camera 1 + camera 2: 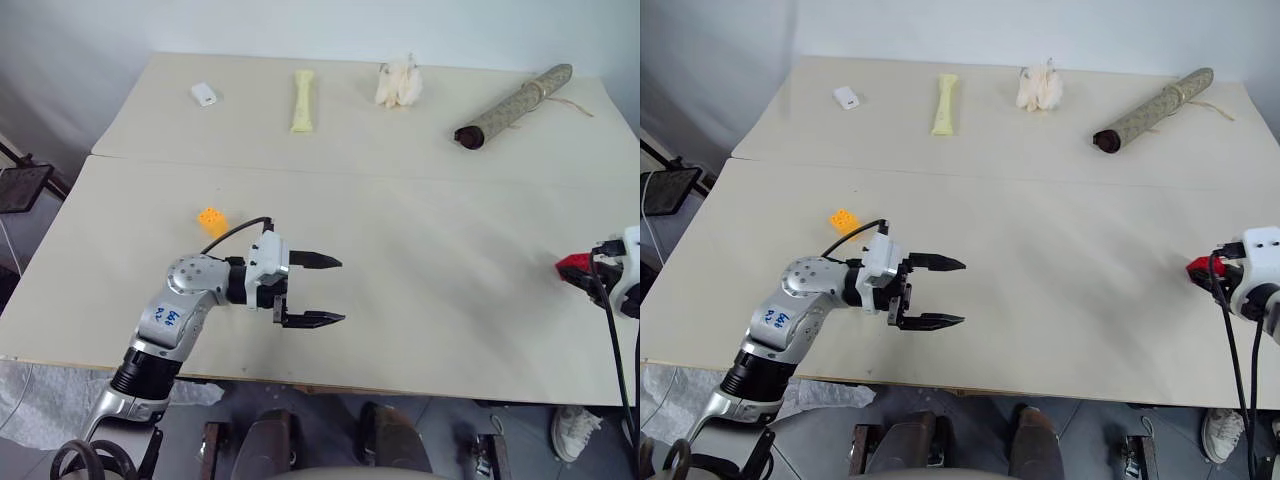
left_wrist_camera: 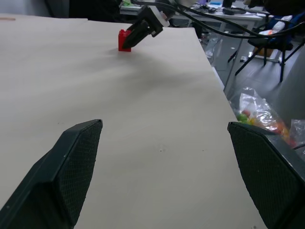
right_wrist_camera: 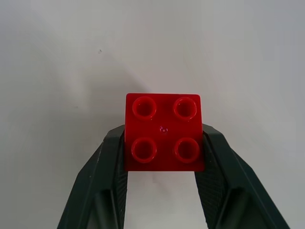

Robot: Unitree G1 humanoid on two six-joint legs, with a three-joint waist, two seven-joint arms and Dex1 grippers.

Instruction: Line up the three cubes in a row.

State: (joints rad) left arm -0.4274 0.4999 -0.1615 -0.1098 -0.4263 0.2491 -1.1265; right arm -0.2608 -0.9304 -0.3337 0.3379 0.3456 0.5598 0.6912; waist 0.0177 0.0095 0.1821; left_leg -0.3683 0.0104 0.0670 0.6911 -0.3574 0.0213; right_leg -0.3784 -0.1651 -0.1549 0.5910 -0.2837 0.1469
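The red cube [image 3: 163, 107] is held just above the table near its right edge, studs up. My right gripper [image 3: 163, 132] is shut on it, one finger pressed against each side; the left wrist view shows the same grip on the red cube [image 2: 124, 43] from afar. An orange-yellow cube [image 1: 211, 219] lies on the left part of the table. My left gripper [image 1: 341, 290] hovers open to the right of that cube and nearer the front edge. It points sideways toward the red cube [image 1: 573, 266], with nothing between its fingers.
Along the back of the table [image 1: 430, 230] lie a small white block [image 1: 205, 95], a pale yellow stick [image 1: 303, 100], a cream tuft [image 1: 399, 82] and a rolled mat [image 1: 515, 105]. A seam crosses the tabletop from left to right.
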